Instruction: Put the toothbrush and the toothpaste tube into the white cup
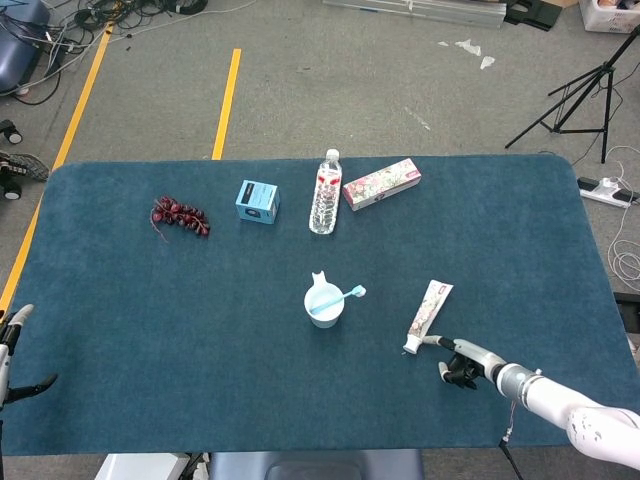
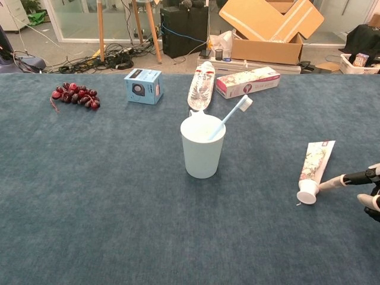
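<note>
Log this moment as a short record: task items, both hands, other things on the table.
toothbrush: standing in the white cup, head leaning toward the robot's right
toothpaste tube: lying flat on the table, cap end nearest the robot
right hand: one extended finger touches the tube's cap; nothing held
left hand: at the table's near left edge, holding nothing
other items: grapes, blue box, water bottle, floral carton

Toothbrush [image 2: 230,116] stands in the cup [image 2: 202,154]; toothpaste tube [image 2: 313,170] lies right of it.
</note>
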